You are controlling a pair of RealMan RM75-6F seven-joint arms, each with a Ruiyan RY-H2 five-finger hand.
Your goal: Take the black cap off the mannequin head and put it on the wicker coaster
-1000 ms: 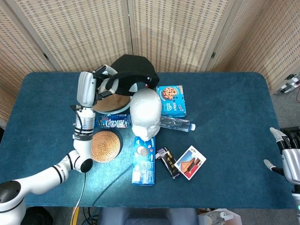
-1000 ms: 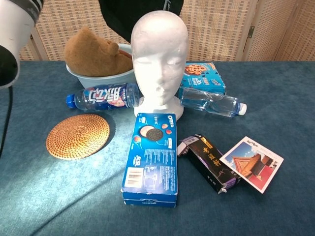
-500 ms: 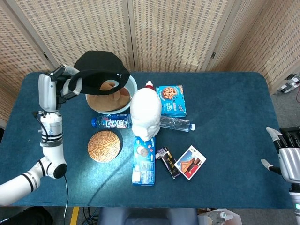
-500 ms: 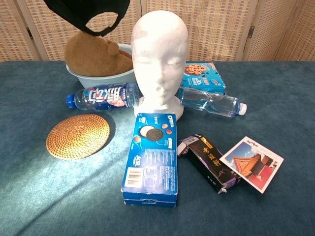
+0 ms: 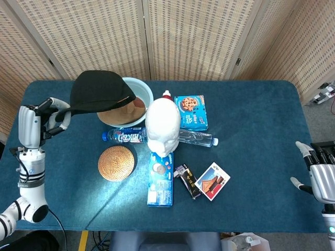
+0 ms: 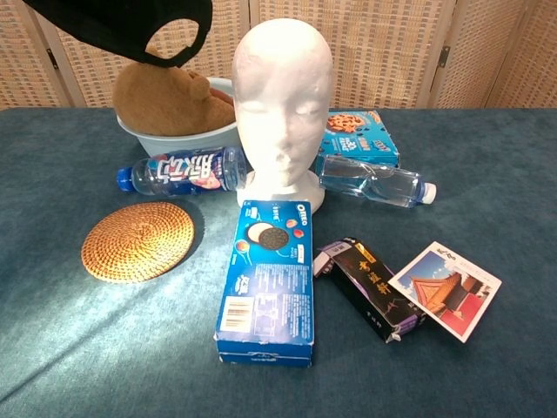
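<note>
Before woven folding screens (image 5: 199,36), the blue-clothed table (image 5: 261,125) bears the bare mannequin head (image 5: 162,127) with the wicker coaster (image 5: 116,163) at its eight o'clock, while the left hand (image 5: 39,121) grips the black cap (image 5: 99,91) aloft and the right hand (image 5: 319,175) idles, fingers spread.

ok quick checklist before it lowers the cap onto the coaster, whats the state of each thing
1. Cap off the mannequin head: ok, the head is bare.
2. Hold on the black cap: ok, the left hand holds it by its edge, up in the air.
3. Wicker coaster free: ok, nothing lies on it.
4. Cap over the coaster: not ok, it hangs further back, over the bowl and table edge area.
5. Nearby clutter: not ok, the labelled bottle lies right behind the coaster.
6. Right hand out of the way: ok, open at the right table edge.
</note>
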